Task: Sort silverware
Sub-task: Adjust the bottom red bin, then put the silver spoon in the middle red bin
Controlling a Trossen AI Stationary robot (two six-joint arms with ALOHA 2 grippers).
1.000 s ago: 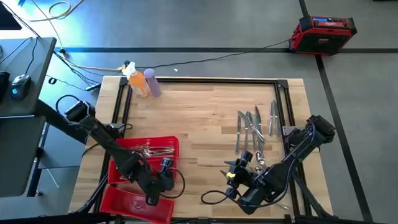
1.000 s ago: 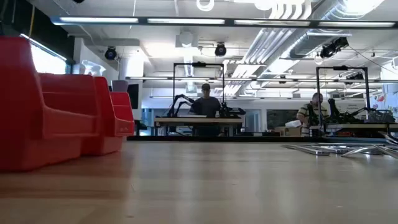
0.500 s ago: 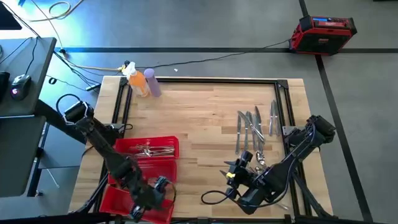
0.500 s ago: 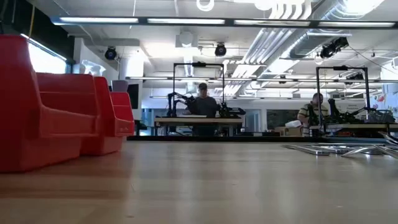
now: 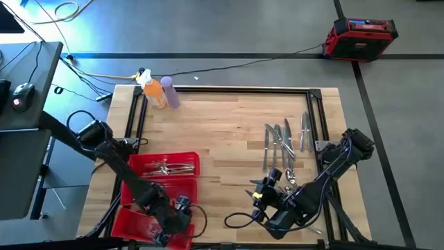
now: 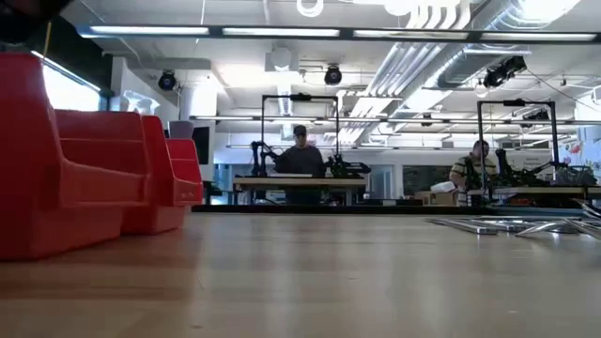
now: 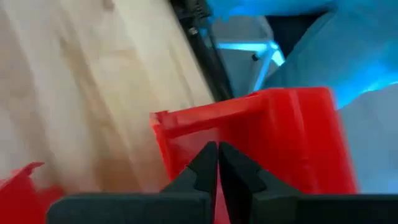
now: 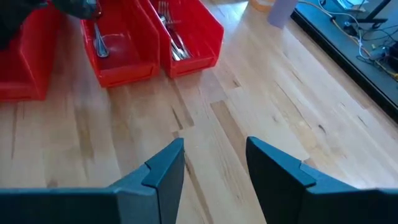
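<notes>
Three red bins (image 8: pixel 124 56) stood side by side, with about eight loose pieces of silverware (image 5: pixel 284 142) nearby. The left gripper (image 7: pixel 217 163) was clenched empty over a bin; the right gripper (image 8: pixel 214 158) gaped, holding nothing.

High view: even, bright overhead light; soft short shadows under arms on table (image 5: pixel 229 125); blue cast over floor at upper left.
Low view: ceiling strip lights (image 6: pixel 282 33) glare white, far room sharp; near red bins (image 6: pixel 84 178) and tabletop foreground soft, out of focus.
Left wrist view: heavy motion blur, wood grain smeared, red bin edge (image 7: pixel 249 118) fuzzy; blue-tinted patch in one corner.
Right wrist view: bright, near fingers (image 8: pixel 165 171) soft; bins beyond slightly blurred; mild sheen on wood.
</notes>
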